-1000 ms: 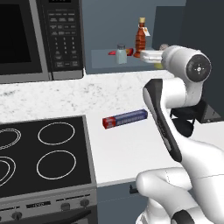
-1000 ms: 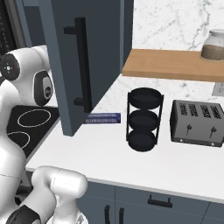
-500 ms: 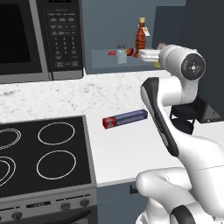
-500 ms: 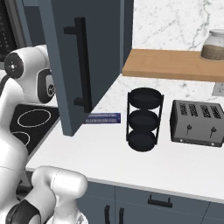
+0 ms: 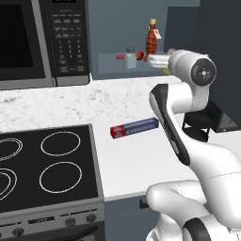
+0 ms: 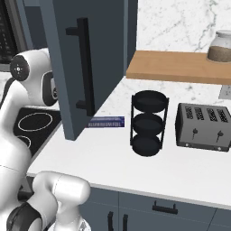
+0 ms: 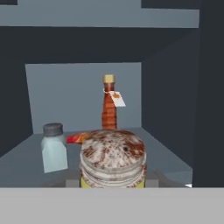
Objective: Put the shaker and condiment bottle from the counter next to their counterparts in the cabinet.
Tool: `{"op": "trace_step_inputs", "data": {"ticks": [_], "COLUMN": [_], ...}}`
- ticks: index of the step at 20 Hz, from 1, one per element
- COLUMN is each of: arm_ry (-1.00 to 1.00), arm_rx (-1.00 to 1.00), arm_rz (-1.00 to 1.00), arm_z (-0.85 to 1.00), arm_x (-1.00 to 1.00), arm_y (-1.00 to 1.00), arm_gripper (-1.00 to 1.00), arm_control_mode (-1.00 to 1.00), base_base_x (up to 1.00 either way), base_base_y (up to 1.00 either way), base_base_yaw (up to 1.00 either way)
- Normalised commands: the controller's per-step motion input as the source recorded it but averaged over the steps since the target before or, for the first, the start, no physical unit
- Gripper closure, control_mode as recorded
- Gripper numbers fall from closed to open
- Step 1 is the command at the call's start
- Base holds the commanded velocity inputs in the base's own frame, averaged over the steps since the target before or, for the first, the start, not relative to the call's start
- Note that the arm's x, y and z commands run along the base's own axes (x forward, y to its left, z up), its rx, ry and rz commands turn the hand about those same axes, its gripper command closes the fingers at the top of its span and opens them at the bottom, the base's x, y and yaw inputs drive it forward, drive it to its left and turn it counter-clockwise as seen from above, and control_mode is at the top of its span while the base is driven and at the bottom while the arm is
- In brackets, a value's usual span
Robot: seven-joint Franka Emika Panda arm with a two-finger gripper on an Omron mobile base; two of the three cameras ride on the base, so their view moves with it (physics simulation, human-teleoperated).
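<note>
1. Shaker point(image 7: 113, 158) sits at the bottom centre of the hand view, its speckled pinkish-brown top facing the camera and a sliver of yellow body below it. Grey finger parts show just beside it on both sides at its base, so the jaws look clamped on it, though the fingertips themselves are mostly hidden behind it.
2. Beyond it in the hand view, the condiment bottle point(image 7: 109, 105) stands upright at the back of the cabinet point(image 7: 170, 87), near the centre of the frame, its white-and-red tag hanging to the right of the neck.
3. At centre left of the hand view a pale shaker point(image 7: 54, 148) with a grey cap stands on the shelf, and a red-orange item point(image 7: 78, 138) lies between it and the bottle.
4. In the left base view, the arm reaches to the upper right of the frame, where the gripper point(image 5: 162, 63) is at the shelf edge; a bit of yellow shows beneath the wrist.
5. The bottle, pale shaker and red-orange item stand in a row on the shelf at upper centre.
6. A blue foil box point(image 5: 134, 128) lies on the counter point(image 5: 127, 160) at mid-frame, right of the stove point(image 5: 47, 164); a microwave point(image 5: 42, 42) fills the upper left.
7. In the right base view, the open cabinet door point(image 6: 83, 63) hides the shelf.
8. Right of it stand a black tiered rack point(image 6: 149, 124) and a toaster point(image 6: 205, 127).
</note>
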Motion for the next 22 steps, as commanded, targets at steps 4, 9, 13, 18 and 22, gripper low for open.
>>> {"op": "trace_step_inputs", "data": {"ticks": [4,9,13,18,22], "arm_ry": [0.0,0.0,0.0,0.03,0.05], "arm_rx": [0.0,0.0,0.0,0.0,0.0], "arm_rz": [0.0,0.0,0.0,0.0,0.0], "arm_z": [-0.05,0.0,-0.01,-0.06,-0.07], "arm_x": [0.15,0.13,0.26,0.29,0.24], "arm_y": [0.08,0.11,0.01,0.02,0.04], "arm_gripper": [1.0,1.0,1.0,1.0,1.0], "arm_control_mode": [-1.0,-1.0,-1.0,-1.0,-1.0], "base_base_x": [0.0,0.0,0.0,0.0,0.0], "base_base_y": [0.0,0.0,0.0,0.0,0.0], "base_base_yaw": [0.0,0.0,0.0,0.0,0.0]}}
